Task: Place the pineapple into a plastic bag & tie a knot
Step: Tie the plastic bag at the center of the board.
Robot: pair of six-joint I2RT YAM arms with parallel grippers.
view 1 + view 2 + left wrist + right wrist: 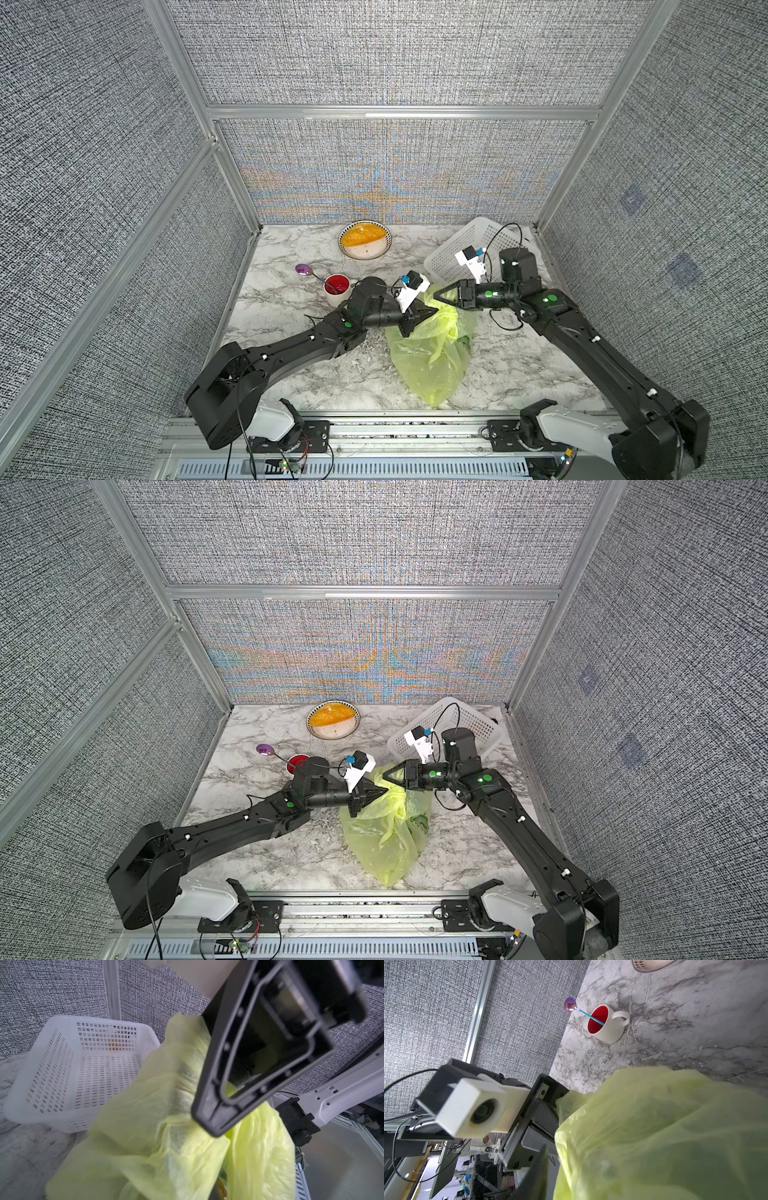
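While left jaws pinch the plastic bag [428, 357] rim, right jaws' state is unclear.

Both top views look steeply down from high on the robot's side, taking in the whole table [291, 249] — nearly the same scene. The left wrist camera sits close behind the left gripper [207, 1126], facing past its tip to bag [155, 1105] and basket [52, 1074]. The right wrist camera, nearer the bag, faces the left gripper, mug [608, 1028] beyond — both wrist views share the bag.
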